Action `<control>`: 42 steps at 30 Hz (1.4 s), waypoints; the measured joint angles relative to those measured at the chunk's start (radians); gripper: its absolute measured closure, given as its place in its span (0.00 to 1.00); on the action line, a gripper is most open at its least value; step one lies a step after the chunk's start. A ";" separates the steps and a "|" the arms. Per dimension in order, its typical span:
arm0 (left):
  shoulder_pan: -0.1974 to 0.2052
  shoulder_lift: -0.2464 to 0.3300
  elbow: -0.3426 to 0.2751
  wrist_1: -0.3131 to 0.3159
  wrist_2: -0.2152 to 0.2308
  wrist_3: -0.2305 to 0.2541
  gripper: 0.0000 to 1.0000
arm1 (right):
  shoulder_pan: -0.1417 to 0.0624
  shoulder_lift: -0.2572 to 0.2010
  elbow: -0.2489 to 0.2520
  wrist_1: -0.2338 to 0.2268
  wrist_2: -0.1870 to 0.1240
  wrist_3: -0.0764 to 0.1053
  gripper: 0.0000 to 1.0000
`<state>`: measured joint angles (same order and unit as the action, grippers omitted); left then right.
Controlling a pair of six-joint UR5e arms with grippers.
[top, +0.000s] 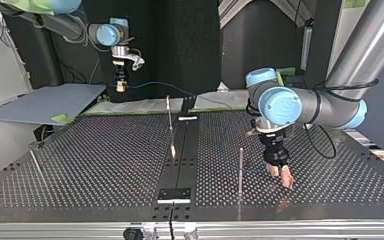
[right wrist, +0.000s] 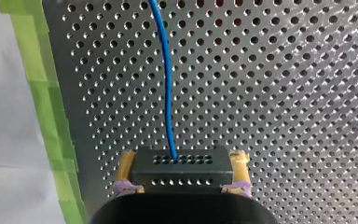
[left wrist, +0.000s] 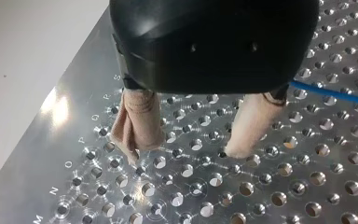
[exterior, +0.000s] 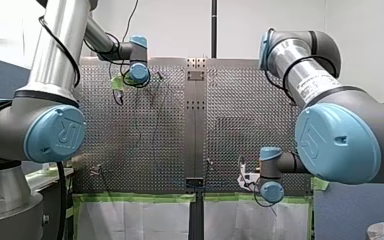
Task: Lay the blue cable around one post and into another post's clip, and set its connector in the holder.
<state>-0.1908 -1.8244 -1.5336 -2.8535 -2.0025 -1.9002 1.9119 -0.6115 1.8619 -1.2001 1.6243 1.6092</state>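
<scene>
Right gripper [right wrist: 184,157] is clamped on the black connector [right wrist: 179,170], yellow pads against its two ends, and the blue cable [right wrist: 167,84] runs out ahead of it. At the top view's upper left it hangs above the far edge of the perforated table [top: 105,165]. So the connector is not yet seated, and the dark holder [top: 174,195] at that view's lower middle looks empty. My left gripper [left wrist: 184,153], beige fingers spread with nothing between them, hovers low beside a post [top: 240,170] at lower right. A short blue stretch lies there, but I cannot tell whether it rounds the post. No cable shows in any clip.
</scene>
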 joint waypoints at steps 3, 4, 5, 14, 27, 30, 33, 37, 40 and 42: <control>-0.002 0.000 0.000 -0.001 -0.001 0.003 0.00 | -0.010 0.000 -0.001 -0.002 -0.030 -0.001 1.00; -0.003 0.000 0.000 -0.002 -0.002 0.003 0.00 | -0.013 0.000 -0.001 -0.004 -0.039 -0.001 1.00; -0.004 0.000 0.000 -0.004 -0.004 0.003 0.00 | -0.017 0.000 -0.002 -0.006 -0.050 0.000 1.00; -0.005 0.000 0.024 -0.064 -0.019 -0.001 0.00 | -0.034 0.000 -0.006 -0.008 -0.138 0.014 1.00; 0.000 0.000 0.037 -0.135 0.004 -0.085 0.00 | -0.036 0.001 -0.006 0.006 -0.162 0.014 1.00; 0.004 0.001 0.037 -0.145 0.032 -0.115 0.00 | -0.036 0.001 -0.006 0.007 -0.161 0.012 1.00; 0.007 0.001 0.037 -0.153 0.062 -0.145 0.00 | -0.036 0.001 -0.006 0.007 -0.161 0.011 1.00; 0.010 0.000 0.037 -0.157 0.101 -0.183 0.00 | -0.037 0.001 -0.006 0.008 -0.161 0.011 1.00; 0.012 0.001 0.037 -0.158 0.132 -0.210 0.00 | -0.038 0.001 -0.006 0.008 -0.160 0.012 1.00; 0.014 0.001 0.037 -0.163 0.152 -0.221 0.00 | -0.038 0.001 -0.006 0.009 -0.160 0.012 1.00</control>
<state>-0.1771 -1.8232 -1.4969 -3.0164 -1.8509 -2.1213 1.8741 -0.6105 1.8564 -1.1913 1.4639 1.6212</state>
